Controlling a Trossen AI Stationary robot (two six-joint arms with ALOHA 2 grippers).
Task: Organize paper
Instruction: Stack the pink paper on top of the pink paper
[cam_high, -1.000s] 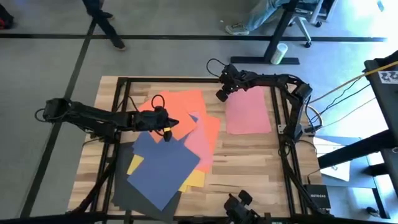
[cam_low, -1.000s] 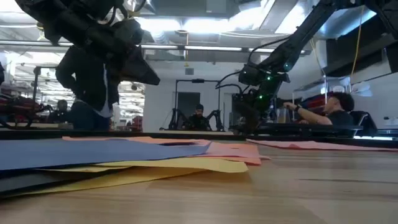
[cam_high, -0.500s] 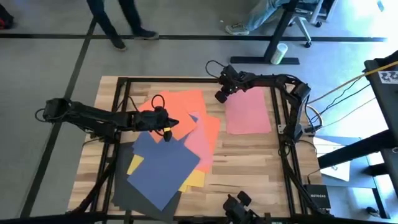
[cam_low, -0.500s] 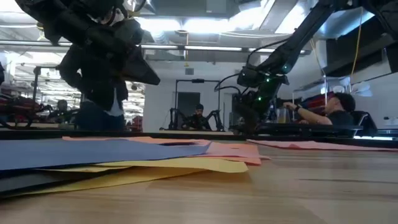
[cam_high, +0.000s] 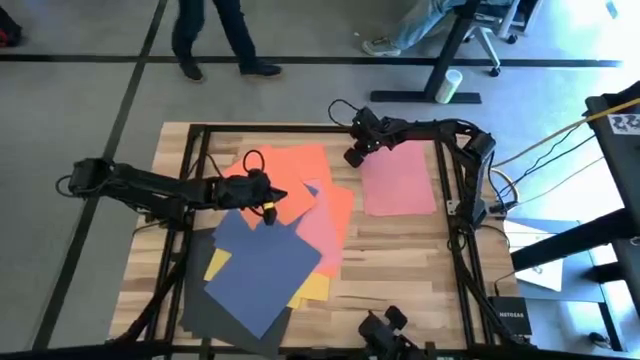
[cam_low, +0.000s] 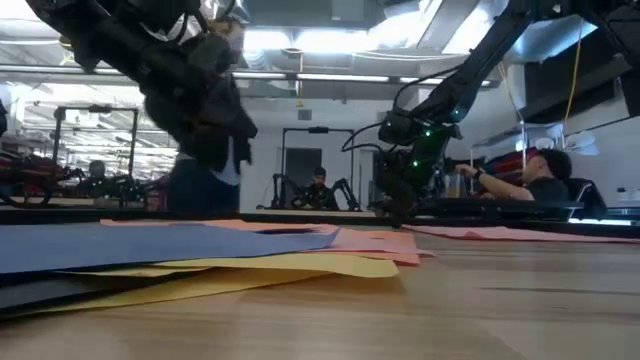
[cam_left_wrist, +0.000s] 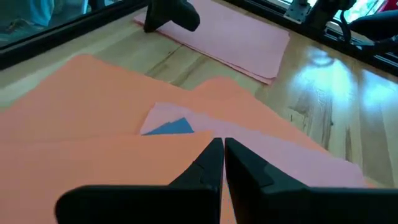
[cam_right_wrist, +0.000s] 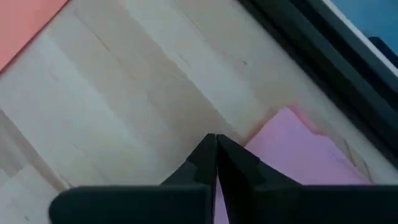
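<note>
The heap of coloured paper lay on the left half of the wooden worktop (cam_high: 400, 260), placed as it had been a second before: an orange sheet (cam_high: 295, 170) at the far end, a navy blue sheet (cam_high: 265, 265) over yellow (cam_high: 313, 290) and dark grey-black (cam_high: 205, 310) ones nearer the camera, a pink one (cam_high: 320, 228) between them. A separate pink sheet (cam_high: 398, 180) lay apart on the right. The left tool (cam_high: 268, 207) hung over the orange sheet's near edge where it had been earlier, its fingers pressed together on nothing. The right tool (cam_high: 352, 157), also pressed together and empty, sat at the far left corner of the separate pink sheet, shifted slightly leftward since the earlier frame. Beyond the worktop, a person (cam_high: 225, 35) had walked further right across the floor
</note>
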